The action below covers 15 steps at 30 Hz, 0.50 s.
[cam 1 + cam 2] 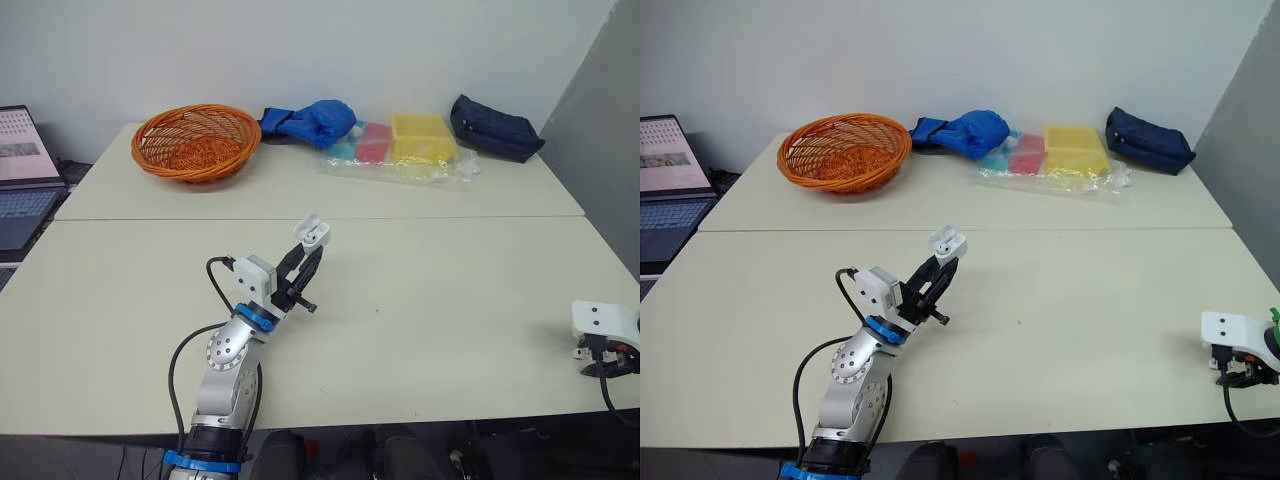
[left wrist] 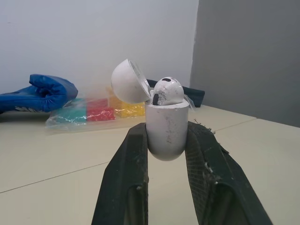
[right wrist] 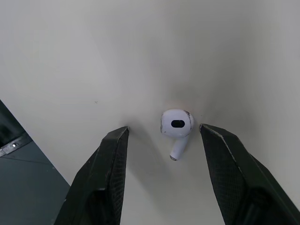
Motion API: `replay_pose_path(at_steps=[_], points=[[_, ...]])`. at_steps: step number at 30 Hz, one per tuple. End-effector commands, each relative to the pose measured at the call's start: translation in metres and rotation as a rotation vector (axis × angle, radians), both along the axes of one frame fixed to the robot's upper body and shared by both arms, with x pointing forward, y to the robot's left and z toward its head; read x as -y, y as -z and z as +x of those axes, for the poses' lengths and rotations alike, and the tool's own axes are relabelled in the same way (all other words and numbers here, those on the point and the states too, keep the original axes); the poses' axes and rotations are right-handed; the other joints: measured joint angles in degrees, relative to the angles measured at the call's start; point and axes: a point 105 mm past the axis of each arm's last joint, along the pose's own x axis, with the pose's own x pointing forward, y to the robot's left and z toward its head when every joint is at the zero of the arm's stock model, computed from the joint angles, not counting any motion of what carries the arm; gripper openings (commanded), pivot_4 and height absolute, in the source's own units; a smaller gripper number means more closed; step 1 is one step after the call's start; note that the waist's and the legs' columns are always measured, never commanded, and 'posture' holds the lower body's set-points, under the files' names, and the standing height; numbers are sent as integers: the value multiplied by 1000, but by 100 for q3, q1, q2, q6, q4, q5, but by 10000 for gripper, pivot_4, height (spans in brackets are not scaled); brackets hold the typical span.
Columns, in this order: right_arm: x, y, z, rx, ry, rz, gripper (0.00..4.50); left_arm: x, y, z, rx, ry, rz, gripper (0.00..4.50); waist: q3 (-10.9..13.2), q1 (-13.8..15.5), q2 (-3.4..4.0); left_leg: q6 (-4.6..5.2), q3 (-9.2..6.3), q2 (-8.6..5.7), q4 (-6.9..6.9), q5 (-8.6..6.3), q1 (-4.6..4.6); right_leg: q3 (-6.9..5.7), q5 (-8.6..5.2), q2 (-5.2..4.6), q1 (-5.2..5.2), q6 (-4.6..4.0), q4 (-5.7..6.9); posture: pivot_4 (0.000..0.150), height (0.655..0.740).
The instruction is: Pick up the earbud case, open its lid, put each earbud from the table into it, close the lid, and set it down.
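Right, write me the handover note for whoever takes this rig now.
Left gripper: shut on the case, which it holds up off the table with the lid open.
Right gripper: open, one finger on each side of the second earbud, which lies on the table, not gripped.
Done: case picked up, lid opened, first earbud sitting in the case.
Left: grip the second earbud, put it in the case, close the lid, set the case down.
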Motion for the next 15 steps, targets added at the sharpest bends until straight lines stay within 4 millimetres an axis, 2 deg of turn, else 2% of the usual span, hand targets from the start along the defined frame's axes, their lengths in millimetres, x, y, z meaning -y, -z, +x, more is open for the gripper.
replay_pose_path(at_steps=[1,15], points=[[-2,-1,3,10,-1,2,24805,1,-18,-1,68,-5,-13,7308,0,-1,0,0,0,0,0,0,0,0,0,0,0,0,0,1500,7400],[-3,-6,14,32,1,3,24805,1,-20,-1,70,-9,-14,7308,0,-13,1,0,2,-1,0,0,3,5,1,0,-1,1,1,1500,7400]])
